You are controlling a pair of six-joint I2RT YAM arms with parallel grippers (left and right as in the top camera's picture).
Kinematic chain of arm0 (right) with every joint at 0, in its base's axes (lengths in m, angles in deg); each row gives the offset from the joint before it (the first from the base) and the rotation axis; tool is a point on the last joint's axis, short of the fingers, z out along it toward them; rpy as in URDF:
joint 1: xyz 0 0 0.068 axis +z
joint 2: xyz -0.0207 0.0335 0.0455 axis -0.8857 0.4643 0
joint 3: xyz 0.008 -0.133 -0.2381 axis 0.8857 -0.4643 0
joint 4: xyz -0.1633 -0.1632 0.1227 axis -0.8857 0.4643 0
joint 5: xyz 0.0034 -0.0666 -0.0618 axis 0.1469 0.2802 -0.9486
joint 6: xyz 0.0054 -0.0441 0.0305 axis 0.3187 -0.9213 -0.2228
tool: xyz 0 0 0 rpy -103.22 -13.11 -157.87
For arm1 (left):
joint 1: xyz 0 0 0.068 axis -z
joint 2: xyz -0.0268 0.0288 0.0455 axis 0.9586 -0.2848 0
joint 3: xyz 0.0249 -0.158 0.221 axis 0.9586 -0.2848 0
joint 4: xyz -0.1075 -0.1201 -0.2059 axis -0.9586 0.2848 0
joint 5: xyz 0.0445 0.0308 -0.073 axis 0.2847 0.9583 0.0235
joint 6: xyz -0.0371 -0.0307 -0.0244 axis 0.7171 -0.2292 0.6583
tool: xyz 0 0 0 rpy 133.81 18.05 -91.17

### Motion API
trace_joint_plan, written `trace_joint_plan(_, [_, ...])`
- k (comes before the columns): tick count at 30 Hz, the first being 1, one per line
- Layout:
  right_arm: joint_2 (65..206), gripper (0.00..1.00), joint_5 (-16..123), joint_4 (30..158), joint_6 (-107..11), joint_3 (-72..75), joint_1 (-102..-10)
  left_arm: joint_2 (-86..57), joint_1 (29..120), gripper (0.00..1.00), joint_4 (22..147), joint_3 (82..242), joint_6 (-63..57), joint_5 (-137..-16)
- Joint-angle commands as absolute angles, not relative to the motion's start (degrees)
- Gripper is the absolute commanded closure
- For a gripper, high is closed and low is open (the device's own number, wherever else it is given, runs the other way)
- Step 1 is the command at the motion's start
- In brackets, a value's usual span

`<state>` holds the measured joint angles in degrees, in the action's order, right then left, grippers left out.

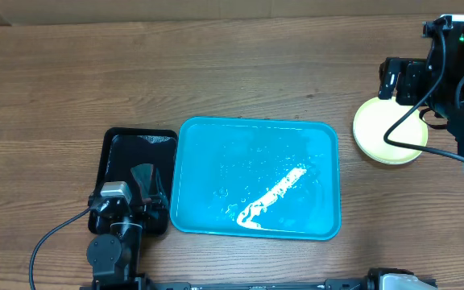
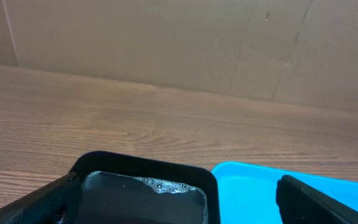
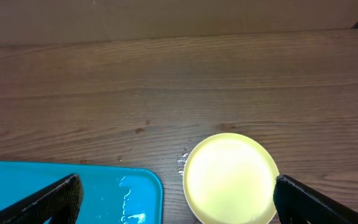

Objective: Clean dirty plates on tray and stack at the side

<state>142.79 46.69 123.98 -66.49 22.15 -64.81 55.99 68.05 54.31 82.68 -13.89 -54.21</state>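
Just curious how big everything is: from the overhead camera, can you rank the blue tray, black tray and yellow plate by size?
Largest: blue tray, clearly.
Middle: black tray, though its near end is partly hidden.
Smallest: yellow plate.

A cyan tray (image 1: 216, 161) sits at the middle of a wooden table (image 1: 55, 80), a white smear running slantwise across its wet floor. Right beside its left edge lies a smaller black tray (image 1: 119, 145), glistening at the far end, with the left hand (image 1: 147, 189) hanging over its near half. Off to the right, apart from the cyan tray, a yellow-green plate (image 1: 373, 121) rests on the table beneath the right hand (image 1: 393, 79), a black cable (image 1: 387, 135) looping across it.
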Motion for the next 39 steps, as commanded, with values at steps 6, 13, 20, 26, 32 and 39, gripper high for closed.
trace_joint_plan(6, [142.53, 0.00, 46.39, 123.78, -66.89, 23.24, -64.60, 56.65, 67.37, 0.00, 54.47, 82.48, -13.71, -54.38])
trace_joint_plan(13, [142.53, 0.00, 46.39, 123.78, -66.89, 23.24, -64.60, 56.65, 67.37, 0.00, 54.47, 82.46, -13.71, -54.38])
trace_joint_plan(20, [142.53, 0.00, 46.39, 123.78, -66.89, 23.24, -64.60, 56.65, 67.37, 0.00, 54.47, 82.48, -13.71, -54.38])
trace_joint_plan(26, [142.44, 0.00, 46.37, 123.80, -66.91, 23.24, -64.60, 56.65, 67.37, 0.00, 54.44, 82.46, -13.71, -54.38])
trace_joint_plan(32, [137.87, 0.00, 46.58, 123.04, -66.25, 22.63, -64.57, 56.65, 67.37, 0.00, 54.44, 82.46, -13.71, -54.38])
trace_joint_plan(39, [122.84, 0.00, 50.61, 115.30, -66.25, 11.59, -64.60, 56.65, 67.37, 0.00, 54.44, 82.48, -13.71, -54.38])
